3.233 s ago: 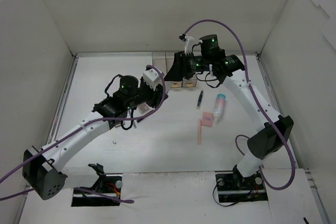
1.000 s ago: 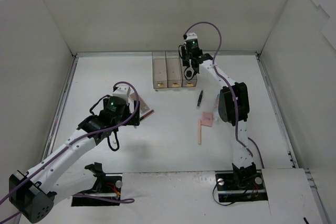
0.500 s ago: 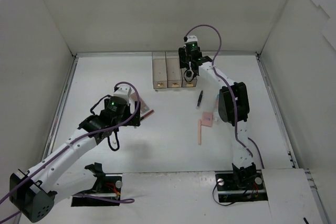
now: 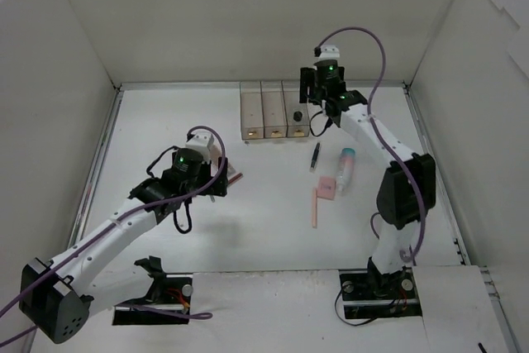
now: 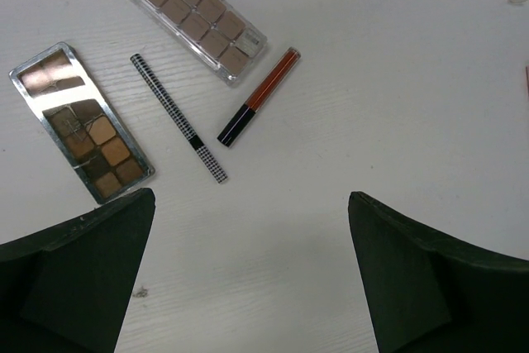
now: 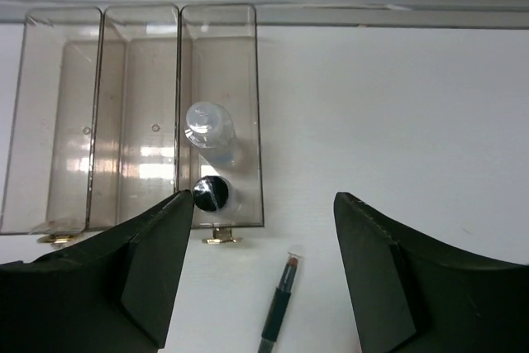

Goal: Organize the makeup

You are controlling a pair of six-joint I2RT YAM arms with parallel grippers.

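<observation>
My right gripper (image 6: pixel 263 200) is open and empty, hovering just right of the clear three-compartment box (image 6: pixel 140 72). In the box's right compartment stand a black-capped vial (image 6: pixel 211 193) and a clear-capped bottle (image 6: pixel 207 124). A dark pencil (image 6: pixel 279 302) lies on the table below the box. My left gripper (image 5: pixel 250 204) is open above two eyeshadow palettes (image 5: pixel 190 18) (image 5: pixel 81 121), a checkered black pencil (image 5: pixel 178 117) and a red pencil (image 5: pixel 259 95). In the top view the white-blue bottle (image 4: pixel 345 167), pink pad (image 4: pixel 327 188) and pink stick (image 4: pixel 315 207) lie right of centre.
The box (image 4: pixel 250 109) sits against the back wall, its left and middle compartments holding nothing. White walls close in the table on the left, back and right. Purple cables loop over both arms.
My right gripper has opened and drawn back to the right from the box's right compartment, leaving the black-capped vial there. The left arm has moved to the left and lower.
</observation>
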